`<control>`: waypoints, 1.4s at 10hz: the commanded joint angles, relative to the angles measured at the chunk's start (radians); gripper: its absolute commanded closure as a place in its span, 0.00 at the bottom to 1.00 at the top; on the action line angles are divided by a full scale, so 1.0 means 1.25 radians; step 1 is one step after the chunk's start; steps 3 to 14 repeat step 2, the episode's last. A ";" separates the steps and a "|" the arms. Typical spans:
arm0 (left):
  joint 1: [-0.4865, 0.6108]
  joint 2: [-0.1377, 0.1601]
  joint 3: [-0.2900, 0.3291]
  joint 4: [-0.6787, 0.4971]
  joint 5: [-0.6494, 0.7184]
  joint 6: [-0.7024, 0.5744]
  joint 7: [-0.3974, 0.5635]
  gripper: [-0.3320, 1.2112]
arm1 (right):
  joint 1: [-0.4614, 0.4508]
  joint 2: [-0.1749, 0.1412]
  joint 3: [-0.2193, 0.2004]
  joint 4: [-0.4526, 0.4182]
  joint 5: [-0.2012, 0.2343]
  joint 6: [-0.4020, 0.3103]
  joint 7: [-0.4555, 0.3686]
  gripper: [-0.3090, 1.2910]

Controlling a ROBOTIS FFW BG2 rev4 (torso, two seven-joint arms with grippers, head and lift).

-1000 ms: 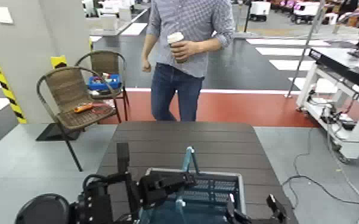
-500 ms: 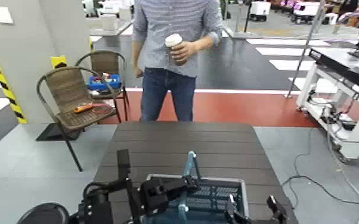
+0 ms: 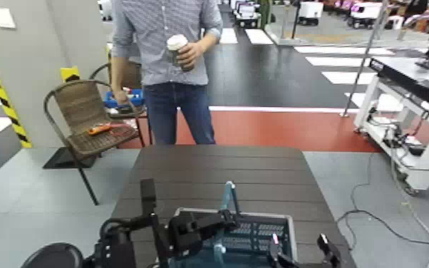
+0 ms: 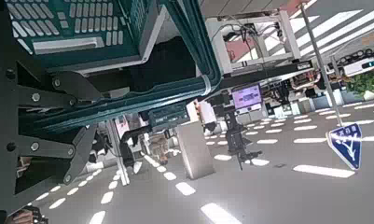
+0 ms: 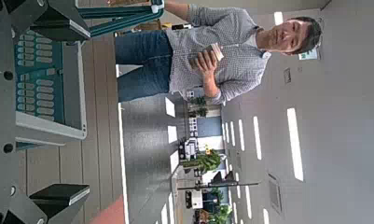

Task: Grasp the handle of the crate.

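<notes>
The blue-grey crate [image 3: 260, 229] sits on the near part of the dark table [image 3: 210, 167]. Its teal handle [image 3: 226, 196] stands upright over the crate's left part. My left gripper [image 3: 216, 219] is at the middle of the handle's top bar. In the left wrist view the teal handle [image 4: 138, 105] runs between the left gripper's [image 4: 99, 117] fingers, which look closed on it. My right gripper [image 3: 300, 251] is open and empty, low at the crate's right side. The right wrist view shows the crate [image 5: 45, 93] and the handle [image 5: 119, 11] beyond my right gripper [image 5: 68, 110].
A person [image 3: 162, 78] holding a paper cup [image 3: 178, 50] stands beyond the table's far left corner. Two wicker chairs [image 3: 82, 117] with tools stand at the left. A white workbench [image 3: 410, 85] and cables are at the right.
The person has walked to the left behind the table. My grippers, the crate and the handle have stayed about where they were.
</notes>
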 commanded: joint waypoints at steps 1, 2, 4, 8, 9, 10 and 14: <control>-0.001 0.000 -0.001 0.001 0.002 0.000 0.000 0.99 | -0.001 -0.002 -0.001 -0.007 0.003 0.019 -0.003 0.28; -0.001 0.000 -0.002 0.001 0.002 0.000 0.000 0.99 | -0.002 -0.004 -0.001 -0.007 0.003 0.020 -0.003 0.28; -0.001 0.000 -0.002 0.001 0.002 0.000 0.000 0.99 | -0.002 -0.004 -0.001 -0.007 0.003 0.020 -0.003 0.28; -0.001 0.000 -0.002 0.001 0.002 0.000 0.000 0.99 | -0.002 -0.004 -0.001 -0.007 0.003 0.020 -0.003 0.28; -0.001 0.000 -0.002 0.001 0.002 0.000 0.000 0.99 | -0.002 -0.004 -0.001 -0.007 0.003 0.020 -0.003 0.28; -0.001 0.000 -0.002 0.001 0.002 0.000 0.000 0.99 | -0.002 -0.004 -0.001 -0.007 0.003 0.020 -0.003 0.28; -0.001 0.000 -0.002 0.001 0.002 0.000 0.000 0.99 | -0.002 -0.004 -0.001 -0.007 0.003 0.020 -0.003 0.28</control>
